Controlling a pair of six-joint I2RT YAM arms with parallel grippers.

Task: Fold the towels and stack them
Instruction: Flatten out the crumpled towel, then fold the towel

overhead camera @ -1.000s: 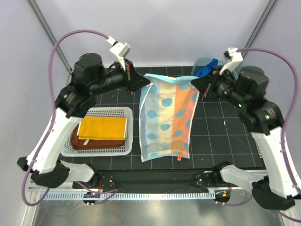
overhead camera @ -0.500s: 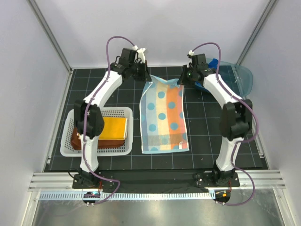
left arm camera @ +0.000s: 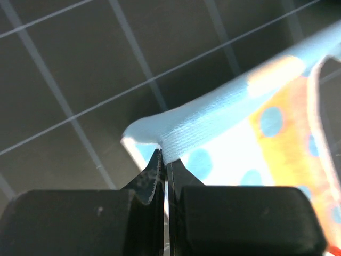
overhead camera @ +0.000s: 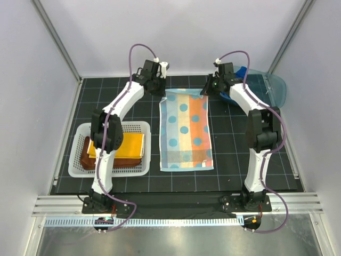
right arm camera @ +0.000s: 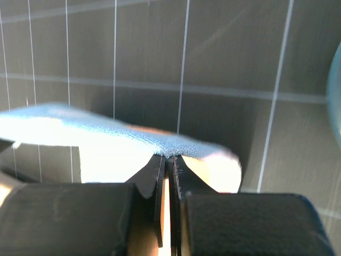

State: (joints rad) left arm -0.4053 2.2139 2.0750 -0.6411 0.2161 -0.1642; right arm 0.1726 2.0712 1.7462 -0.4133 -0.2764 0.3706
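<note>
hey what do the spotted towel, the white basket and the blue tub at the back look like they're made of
The spotted towel looks like soft woven cloth, possibly terry: the left wrist view shows a fine ribbed weave along its pinched edge, with a matte finish. The white basket is probably rigid plastic, judging by its stiff mesh walls. The blue tub looks like translucent plastic, since its rim is see-through and slightly glossy.

- No words, numbers, brand marks or signs are showing legibly in any of the views.
- A small orange tag (overhead camera: pixel 203 165) is sitting at the spotted towel's (overhead camera: pixel 185 130) near edge, too small to read.
</note>
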